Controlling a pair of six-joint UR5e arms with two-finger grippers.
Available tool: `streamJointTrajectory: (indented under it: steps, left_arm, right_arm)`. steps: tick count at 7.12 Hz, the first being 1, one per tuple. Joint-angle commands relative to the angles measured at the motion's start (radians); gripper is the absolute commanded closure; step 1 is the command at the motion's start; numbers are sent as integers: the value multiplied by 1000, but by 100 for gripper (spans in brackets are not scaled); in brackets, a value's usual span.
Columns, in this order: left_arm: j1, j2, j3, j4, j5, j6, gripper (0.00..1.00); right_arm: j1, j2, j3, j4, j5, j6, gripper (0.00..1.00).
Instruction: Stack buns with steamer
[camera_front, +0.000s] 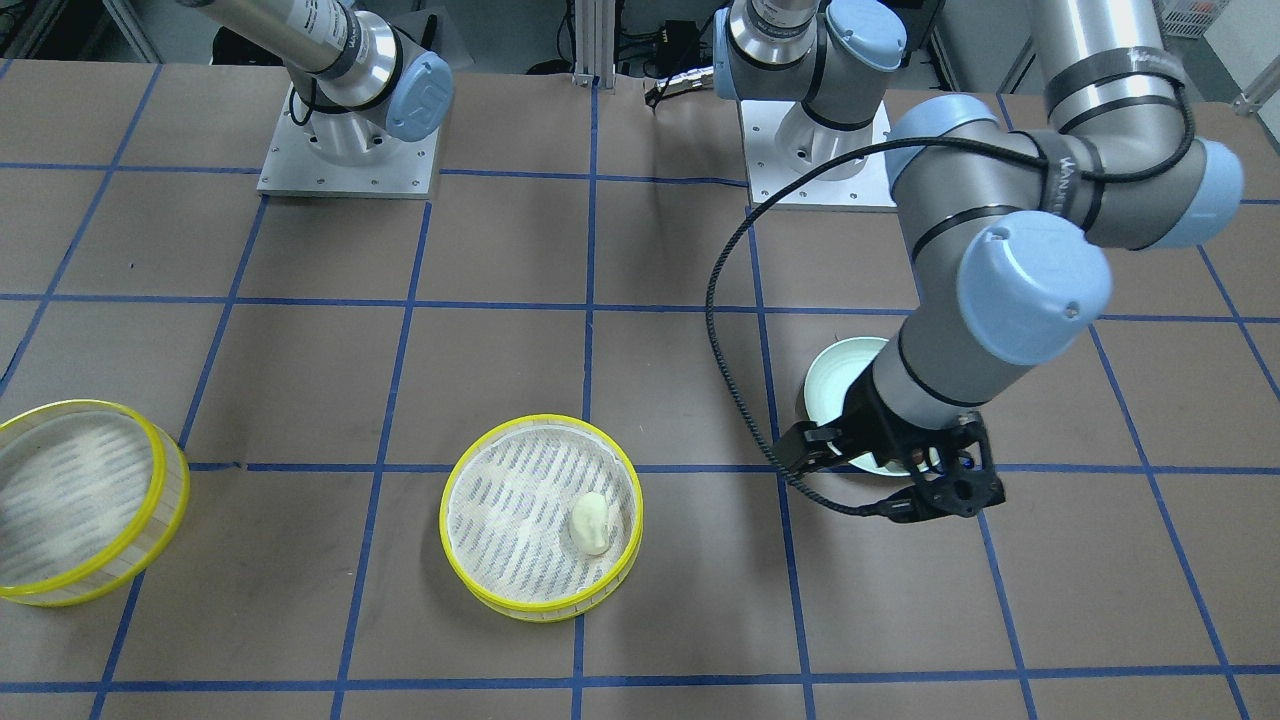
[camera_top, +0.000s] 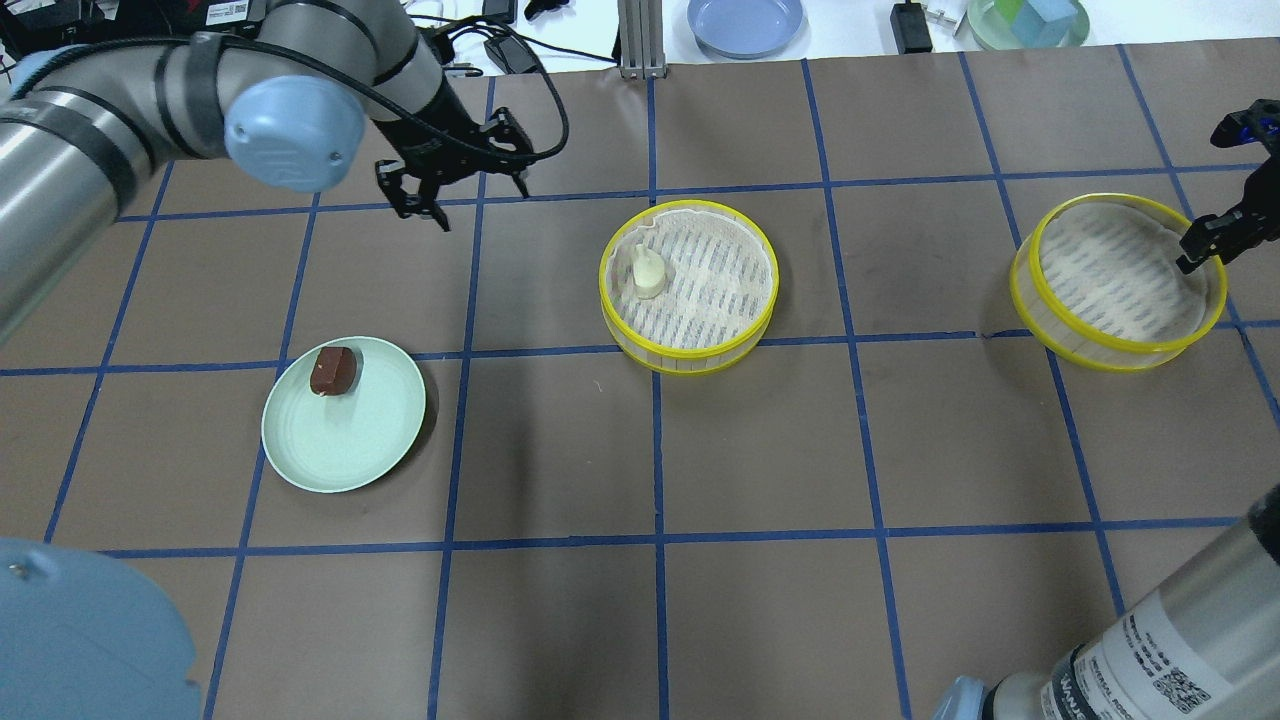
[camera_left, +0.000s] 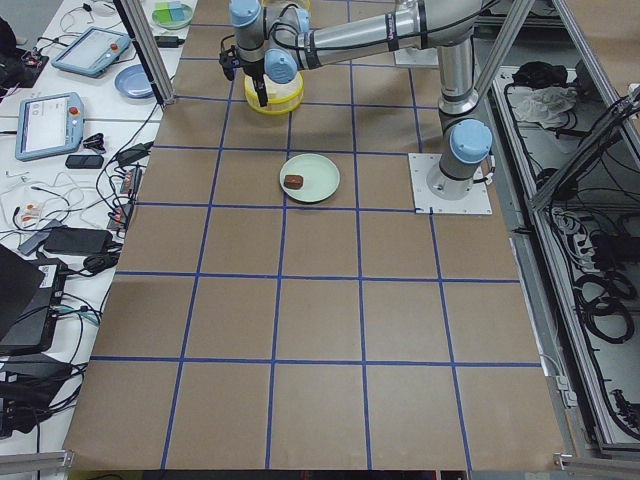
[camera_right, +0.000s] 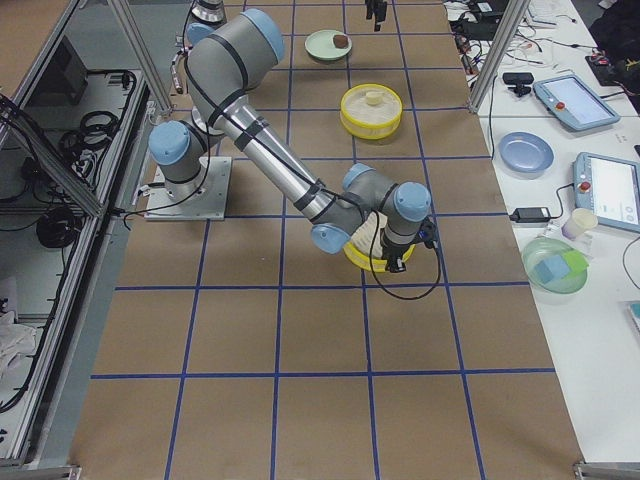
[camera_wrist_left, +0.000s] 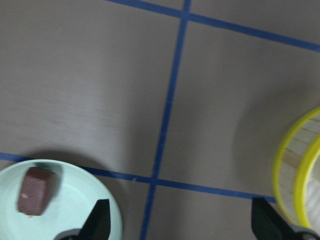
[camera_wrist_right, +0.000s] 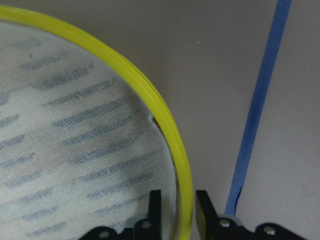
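A cream-white bun (camera_top: 648, 272) lies in the middle yellow-rimmed steamer (camera_top: 700, 300); it also shows in the front view (camera_front: 591, 522). A dark reddish-brown bun (camera_top: 333, 370) lies on the pale green plate (camera_top: 350, 440), and shows in the left wrist view (camera_wrist_left: 36, 190). My left gripper (camera_top: 465, 200) is open and empty, above the table between the plate and the middle steamer. My right gripper (camera_top: 1215, 240) is closing on the far rim of a second, empty steamer (camera_top: 1115, 280), which sits flat on the table; in the right wrist view its fingers (camera_wrist_right: 155, 205) straddle the yellow rim.
A blue plate (camera_top: 745, 22) and a clear bowl with coloured blocks (camera_top: 1030, 20) stand off the mat at the back. The arm bases (camera_front: 345, 150) stand at the robot's side of the table. A black cable (camera_front: 730, 330) loops off the left wrist.
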Motion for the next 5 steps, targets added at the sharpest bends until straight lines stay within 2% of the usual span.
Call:
streamJointTrajectory:
  steps: [1,2,3,5]
  left_arm:
    - [120,20,-69,-46,73,223,0]
    - [152,20,-133,-34,80,327,0]
    - [174,15,-199,-11,106,418,0]
    - [182,-14,-303,139,110,500,0]
  right_arm:
    - [0,2,-1,-7,0,-3,95]
    - [0,-2,-4,-9,0,-1,100]
    - [1,-19,-14,-11,2,0,100]
    - [38,-97,-14,67,0,53,100]
